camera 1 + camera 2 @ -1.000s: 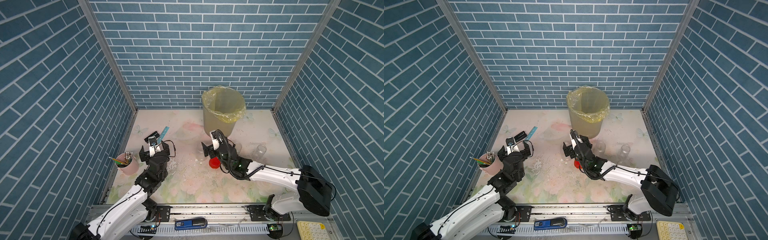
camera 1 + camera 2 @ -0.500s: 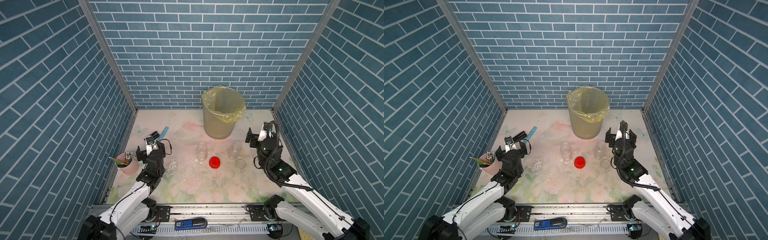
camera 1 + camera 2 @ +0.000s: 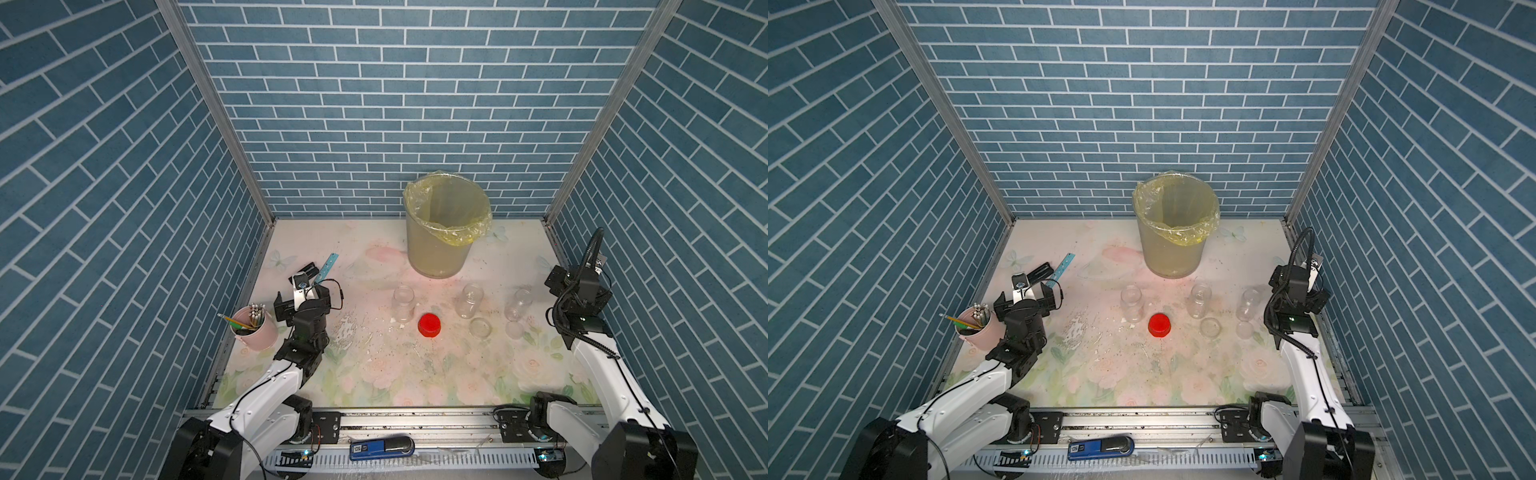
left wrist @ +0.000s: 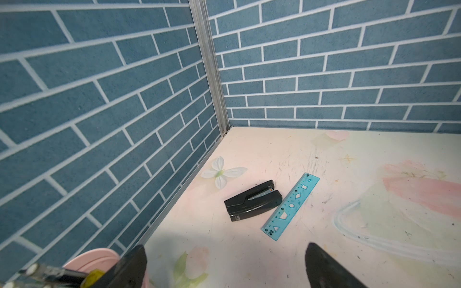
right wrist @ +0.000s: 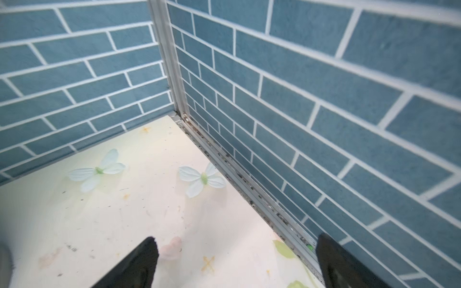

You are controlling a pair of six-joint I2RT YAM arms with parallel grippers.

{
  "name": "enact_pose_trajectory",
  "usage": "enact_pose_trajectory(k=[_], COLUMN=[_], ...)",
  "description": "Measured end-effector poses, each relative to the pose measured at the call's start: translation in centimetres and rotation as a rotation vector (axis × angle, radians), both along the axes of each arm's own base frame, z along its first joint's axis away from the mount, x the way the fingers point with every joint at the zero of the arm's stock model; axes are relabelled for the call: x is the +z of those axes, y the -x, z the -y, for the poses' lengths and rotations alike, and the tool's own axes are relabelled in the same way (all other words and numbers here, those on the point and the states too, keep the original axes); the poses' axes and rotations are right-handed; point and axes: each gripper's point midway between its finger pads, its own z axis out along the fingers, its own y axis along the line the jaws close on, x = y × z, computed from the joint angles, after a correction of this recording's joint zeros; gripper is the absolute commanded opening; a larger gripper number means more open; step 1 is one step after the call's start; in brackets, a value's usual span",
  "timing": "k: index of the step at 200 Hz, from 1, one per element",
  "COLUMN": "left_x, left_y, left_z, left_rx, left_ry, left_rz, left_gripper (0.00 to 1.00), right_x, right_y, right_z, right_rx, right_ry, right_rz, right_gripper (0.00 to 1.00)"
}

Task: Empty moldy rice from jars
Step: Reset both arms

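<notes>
Three clear jars stand uncapped in a row in both top views: the left jar (image 3: 403,303), the middle jar (image 3: 470,300) and the right jar (image 3: 518,304). They look see-through, and the moldy rice is out of view. A red cap (image 3: 429,324) and two clear lids (image 3: 481,327) (image 3: 514,329) lie on the mat in front of them. My left gripper (image 3: 305,299) (image 4: 224,266) is open by the left wall, far from the jars. My right gripper (image 3: 578,286) (image 5: 237,261) is open by the right wall, just right of the right jar, holding nothing.
A bin with a yellow bag (image 3: 444,226) stands behind the jars. A pink pencil cup (image 3: 254,332) sits beside my left arm. A black stapler (image 4: 252,202) and a blue ruler (image 4: 290,207) lie ahead of the left gripper. White crumbs (image 3: 347,330) are scattered left of the jars.
My right arm has swung from the middle, beside the red cap, out to the right wall. My left arm has drawn back slightly toward the left wall. Both grippers stayed open.
</notes>
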Motion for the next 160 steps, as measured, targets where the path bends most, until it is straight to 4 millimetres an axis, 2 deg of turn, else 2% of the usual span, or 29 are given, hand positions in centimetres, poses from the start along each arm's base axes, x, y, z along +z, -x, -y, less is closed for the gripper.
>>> enact_pose_trajectory(k=[36, 68, 89, 122, 160], left_x=[-1.4, -2.2, -2.9, -4.4, -4.8], left_y=[-0.6, -0.9, -1.2, -1.9, -2.7], left_z=[0.3, 0.5, 0.4, 0.6, 0.9], left_rx=[-0.021, -0.031, -0.029, -0.039, -0.059], left_ry=[-0.004, -0.015, -0.021, -0.035, -0.04], left_rz=[-0.025, -0.023, -0.026, -0.057, -0.073], left_gripper=[1.0, 1.0, 1.0, 1.0, 1.0], right_x=[-4.7, -7.5, -8.4, -8.1, -9.0], right_y=[-1.2, -2.8, -3.3, -3.9, -3.2], right_z=[2.8, 2.3, 1.7, 0.9, 0.0], right_rx=[-0.049, 0.006, 0.044, 0.095, 0.131], right_ry=[-0.037, -0.077, -0.095, -0.113, -0.14], right_rz=[-0.077, -0.101, -0.094, -0.059, -0.042], right_gripper=[0.99, 0.99, 0.99, 0.99, 0.99])
